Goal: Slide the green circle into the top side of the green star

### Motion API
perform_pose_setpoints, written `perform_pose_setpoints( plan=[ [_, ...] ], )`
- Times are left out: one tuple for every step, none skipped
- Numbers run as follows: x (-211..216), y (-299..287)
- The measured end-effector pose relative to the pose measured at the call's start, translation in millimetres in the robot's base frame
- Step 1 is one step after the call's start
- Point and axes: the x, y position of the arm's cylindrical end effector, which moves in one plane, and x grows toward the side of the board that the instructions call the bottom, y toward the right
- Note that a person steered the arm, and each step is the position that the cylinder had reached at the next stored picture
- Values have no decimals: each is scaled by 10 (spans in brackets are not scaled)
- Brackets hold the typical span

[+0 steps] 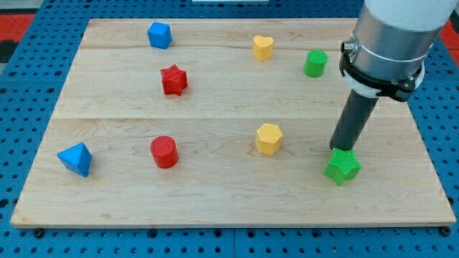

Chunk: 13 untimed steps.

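- My tip (pixel 337 148) rests on the board (pixel 215 201) just at the top-left edge of the green star (pixel 342 166); it seems to touch the star, but I cannot tell for sure. It is a plain rod, so it holds nothing.
- The green star lies near the board's right edge, toward the bottom right corner.
- The green circle (pixel 315 63) stands well apart from the star, near the top edge on the right side, above my tip.
- Green blocks: two, the star and the circle.
- Yellow blocks: two. The yellow hexagon (pixel 269 138) is in the middle, left of my tip; the yellow heart (pixel 263 47) is near the top edge.
- Red blocks: two. The red star (pixel 173 79) is left of the centre; the red circle (pixel 163 151) is below it.
- Blue blocks: two. One blue block (pixel 159 34) is near the top edge on the left; the blue triangle (pixel 76 158) is near the bottom left corner.
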Motion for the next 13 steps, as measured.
perform_pose_setpoints(
  plan=[
    [-53, 33],
    [-466, 393],
    [-1039, 485],
    [-1750, 568],
    [-2088, 149],
    [-2000, -377],
    [-1661, -362],
    [-1398, -361],
    [-1045, -177],
    [-630, -142],
    [-399, -142],
    [-1025, 215],
    [-1836, 248]
  ],
)
